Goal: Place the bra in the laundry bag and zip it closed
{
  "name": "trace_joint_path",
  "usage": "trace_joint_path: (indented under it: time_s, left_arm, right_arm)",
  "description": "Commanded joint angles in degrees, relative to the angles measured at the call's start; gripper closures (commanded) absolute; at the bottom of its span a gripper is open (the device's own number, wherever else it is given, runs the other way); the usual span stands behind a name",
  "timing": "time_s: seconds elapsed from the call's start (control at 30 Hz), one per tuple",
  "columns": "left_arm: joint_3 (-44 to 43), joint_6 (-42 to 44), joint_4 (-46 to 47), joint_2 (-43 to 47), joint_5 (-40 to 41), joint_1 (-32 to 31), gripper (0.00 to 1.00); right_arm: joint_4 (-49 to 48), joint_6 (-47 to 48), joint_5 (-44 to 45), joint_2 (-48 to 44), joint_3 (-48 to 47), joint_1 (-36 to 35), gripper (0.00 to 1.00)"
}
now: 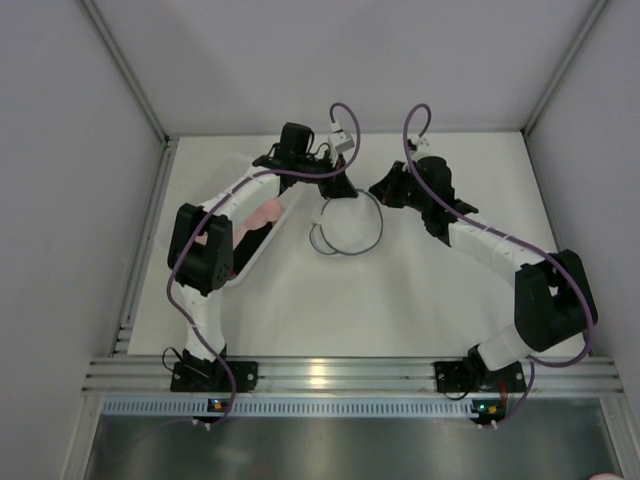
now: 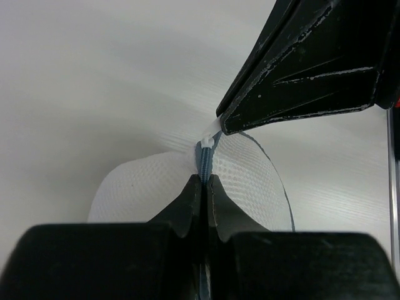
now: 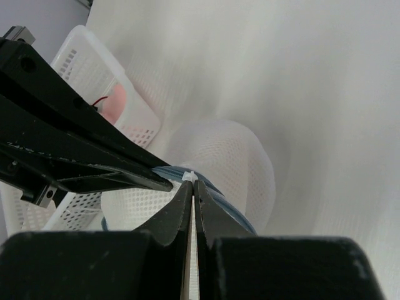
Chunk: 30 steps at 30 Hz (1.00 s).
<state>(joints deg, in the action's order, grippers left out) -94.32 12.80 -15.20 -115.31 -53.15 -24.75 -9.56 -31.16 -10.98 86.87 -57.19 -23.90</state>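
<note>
Your left gripper [image 2: 204, 182] is clamped shut on the laundry bag [image 2: 250, 181]. Your right gripper [image 3: 192, 186] pinches the zipper pull [image 3: 189, 177]. The bra is unseen, likely inside; zipping is left.

Bin [image 3: 84, 53] with pink cloth [image 3: 115, 103], probably

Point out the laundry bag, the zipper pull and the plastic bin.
laundry bag [image 2: 250, 181]: left wrist view, white mesh side.
zipper pull [image 2: 207, 141]: left wrist view, small white tab.
plastic bin [image 3: 78, 53]: right wrist view, perforated wall.

High overhead view; two close wrist views, same laundry bag [image 2: 250, 181]
</note>
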Motion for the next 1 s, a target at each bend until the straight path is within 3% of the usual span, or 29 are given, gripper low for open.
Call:
trace_joint_path:
  time_s: [0.0,0.13,0.23,0.27,0.4,0.77,0.83,0.87,0.9,0.97]
  left_arm:
    - [-1.39,-0.58,0.88,1.75,-1.09,-0.03,1.0]
    - [3.07,-4.88,5.95,4.47,1.02,0.06,1.0]
    - [11.31,-12.6,19.46,8.95,1.11,0.58,1.0]
    - [13.62,-18.71,28.12,10.0,1.37,0.93,1.0]
    - [20.93,-28.52,39.79,14.92,0.94,4.0,1.0]
    - [31.57,-29.76,45.79,23.45,4.11,4.63,0.99]
    - [32.1,-29.76,45.79,23.64,3.05,4.54,0.86]
    - [32.27,-30.2,45.79,23.46,2.96,4.54,0.61]
    - [32.36,-30.29,45.7,23.55,2.7,4.45,0.49]
    - [32.19,-28.72,42.56,24.07,2.78,4.45,0.33]
  right_arm:
    - [0.5,-0.74,3.68,-1.09,-3.02,-0.01,1.0]
    - [0.95,-1.45,7.11,-2.84,-1.35,-0.01,1.0]
    - [2.88,-1.54,9.83,-3.64,-0.91,0.0,1.0]
    - [3.67,-1.54,10.19,-3.72,-0.65,0.08,1.0]
    - [4.03,-2.06,12.46,-5.13,1.02,0.08,1.0]
    - [4.99,-4.88,13.18,-7.33,6.3,0.35,1.0]
    - [4.21,-4.53,12.83,-7.77,6.48,0.35,1.0]
    - [4.11,-4.27,12.31,-7.68,6.39,0.43,1.0]
    - [3.94,-3.48,12.21,-7.51,6.3,0.35,1.0]
    - [3.94,-2.42,11.51,-7.33,5.51,0.35,1.0]
